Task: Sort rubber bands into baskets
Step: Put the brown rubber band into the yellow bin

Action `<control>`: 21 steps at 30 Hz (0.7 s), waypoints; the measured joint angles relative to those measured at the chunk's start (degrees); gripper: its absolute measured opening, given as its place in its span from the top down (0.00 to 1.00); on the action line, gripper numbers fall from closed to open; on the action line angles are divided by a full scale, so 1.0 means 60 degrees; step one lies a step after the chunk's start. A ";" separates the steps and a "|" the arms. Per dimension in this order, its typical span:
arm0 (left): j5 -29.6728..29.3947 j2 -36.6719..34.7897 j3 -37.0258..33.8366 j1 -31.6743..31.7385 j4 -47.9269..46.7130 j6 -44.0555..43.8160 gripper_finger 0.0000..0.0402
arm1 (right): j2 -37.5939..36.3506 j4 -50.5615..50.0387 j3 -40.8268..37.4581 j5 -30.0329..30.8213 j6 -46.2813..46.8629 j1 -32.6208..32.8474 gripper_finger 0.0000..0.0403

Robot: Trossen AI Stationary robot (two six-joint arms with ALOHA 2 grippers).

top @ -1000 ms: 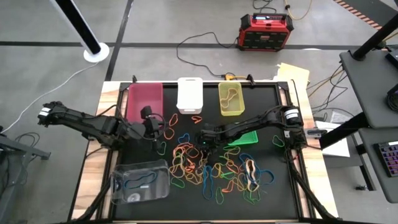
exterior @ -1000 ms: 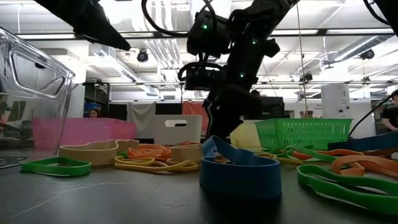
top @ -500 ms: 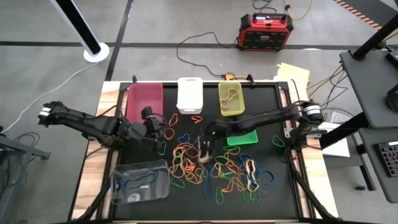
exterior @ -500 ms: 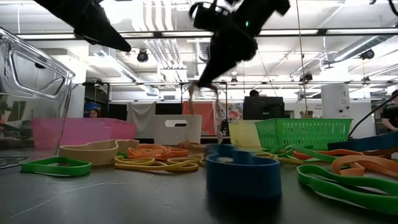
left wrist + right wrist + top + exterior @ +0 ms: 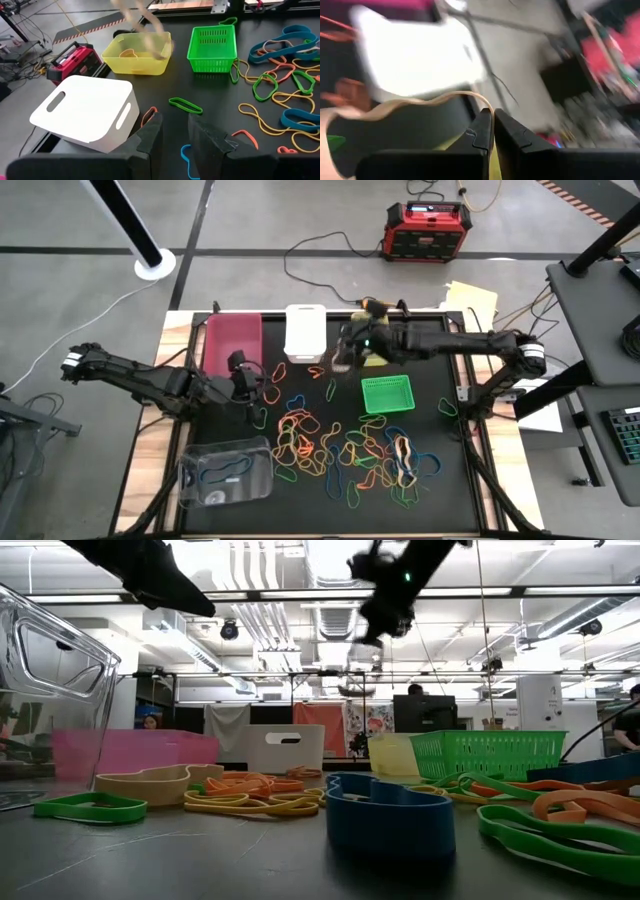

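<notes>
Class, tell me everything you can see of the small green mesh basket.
The green mesh basket is a small, bright green rectangular bin of plastic lattice, with open grid walls and floor and a slightly flared rim. It stands upright and empty on the black table top, right of centre. A green rubber band lies against one corner. Neither gripper touches it.

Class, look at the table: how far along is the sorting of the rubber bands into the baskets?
Early stage. Done: a tan band lies in the yellow basket and a blue one in the clear basket. In hand: the right hand, shut on a tan rubber band, is near the yellow basket. Left: the pile of loose bands on the table; the left hand waits.
</notes>
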 joint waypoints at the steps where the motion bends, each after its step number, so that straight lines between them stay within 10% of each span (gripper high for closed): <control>1: 0.0000 0.0000 0.0000 0.0000 0.0007 -0.0015 0.81 | 0.0003 -0.0121 -0.0033 0.0206 0.0077 -0.0249 0.98; 21: 0.0004 0.0000 0.0004 0.0000 0.0181 -0.0270 0.81 | 0.0646 -0.0622 -0.1052 -0.1079 0.3176 -0.2568 0.85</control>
